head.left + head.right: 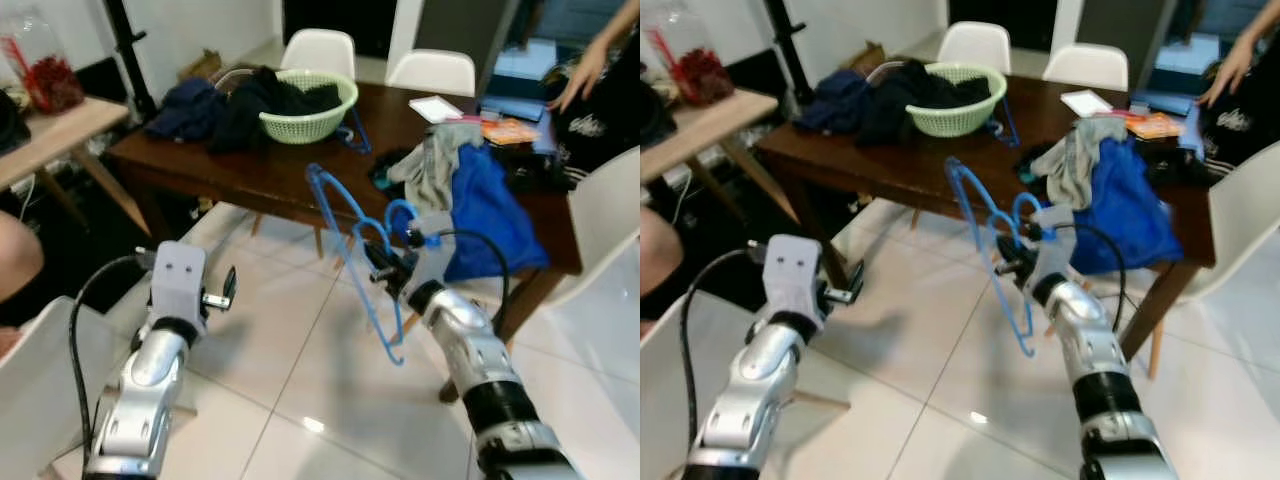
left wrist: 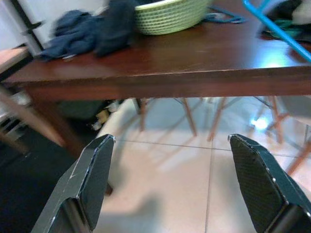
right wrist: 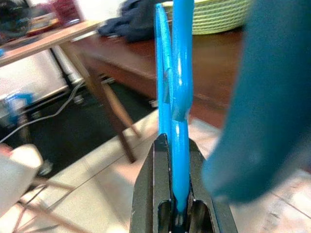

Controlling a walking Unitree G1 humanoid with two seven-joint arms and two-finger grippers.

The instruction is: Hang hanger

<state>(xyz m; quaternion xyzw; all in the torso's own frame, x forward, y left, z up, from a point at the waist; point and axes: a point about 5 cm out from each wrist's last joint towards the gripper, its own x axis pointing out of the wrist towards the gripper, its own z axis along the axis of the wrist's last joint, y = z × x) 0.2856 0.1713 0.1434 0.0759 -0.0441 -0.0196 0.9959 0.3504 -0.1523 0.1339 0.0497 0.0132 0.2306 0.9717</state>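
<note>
**Hanger held in the air, nowhere to hang it yet**

One thin blue plastic hanger [image 1: 352,250] stands in the air over the white floor tiles, short of the dark wooden tabletop [image 1: 270,165]. The right tool [image 3: 175,194] is clamped on its neck, a sound hold. It looks light, springy and slippery, so it could twist. The left tool [image 2: 170,184] hangs apart, empty. Beyond: one green basket [image 1: 310,105], three white chairs, two cloth heaps.

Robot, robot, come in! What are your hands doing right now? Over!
Right gripper shut on blue hanger, held above the floor. Left gripper open, empty. Brown table with clothes and green basket ahead.
</note>
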